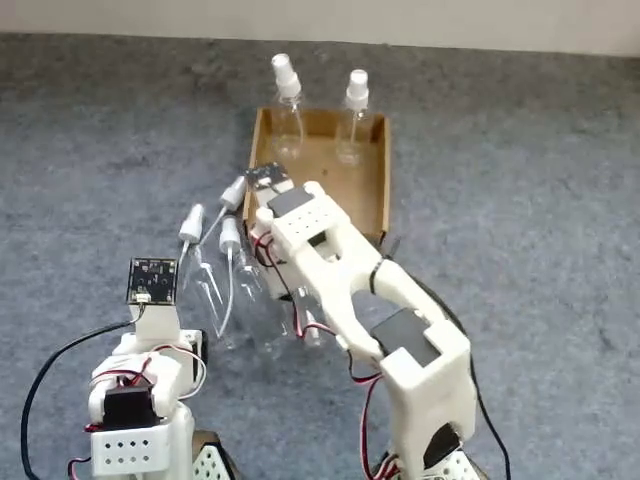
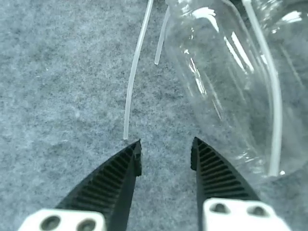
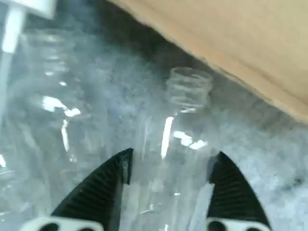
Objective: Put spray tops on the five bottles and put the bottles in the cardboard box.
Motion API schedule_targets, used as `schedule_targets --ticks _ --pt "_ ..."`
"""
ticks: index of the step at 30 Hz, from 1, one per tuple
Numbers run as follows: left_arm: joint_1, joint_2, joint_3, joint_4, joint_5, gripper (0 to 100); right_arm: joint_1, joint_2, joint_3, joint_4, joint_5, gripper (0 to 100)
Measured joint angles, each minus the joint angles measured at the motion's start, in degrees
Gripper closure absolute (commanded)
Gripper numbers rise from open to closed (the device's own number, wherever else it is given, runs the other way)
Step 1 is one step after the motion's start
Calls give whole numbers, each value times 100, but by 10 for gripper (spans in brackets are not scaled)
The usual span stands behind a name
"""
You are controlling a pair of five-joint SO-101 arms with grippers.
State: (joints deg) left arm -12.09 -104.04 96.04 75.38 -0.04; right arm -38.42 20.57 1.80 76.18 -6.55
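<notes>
Capping step, probably: right pincer point(image 3: 173, 155) open, straddling an uncapped bottle point(image 3: 187, 89) beside the cardboard box point(image 3: 231, 43); left pincer point(image 2: 166, 143) open, empty. Next: close, then cap.

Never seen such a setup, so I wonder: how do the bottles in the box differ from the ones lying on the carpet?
The boxed bottles stand upright; the carpet bottles lie on their sides. The boxed bottles wear white spray tops; one of the carpet bottles shows a bare threaded neck, and loose tops lie nearby. Both kinds are clear and look empty.
</notes>
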Motion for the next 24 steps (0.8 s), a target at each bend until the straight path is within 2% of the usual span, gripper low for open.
schedule_targets --ticks 6,10,13,17,20,24 --pt "0 0 0 0 0 842 352 -1160 1187 18 466 908" --pt "0 0 0 0 0 842 1160 -2268 1960 325 1143 908" --pt "0 0 0 0 0 842 2259 -3024 2347 431 1776 908" --pt "0 0 0 0 0 842 4158 -3481 2479 448 2752 908" --pt "0 0 0 0 0 842 5538 -3473 2488 -44 3385 907" --pt "0 0 0 0 0 842 6664 -2971 2488 -651 3974 903"
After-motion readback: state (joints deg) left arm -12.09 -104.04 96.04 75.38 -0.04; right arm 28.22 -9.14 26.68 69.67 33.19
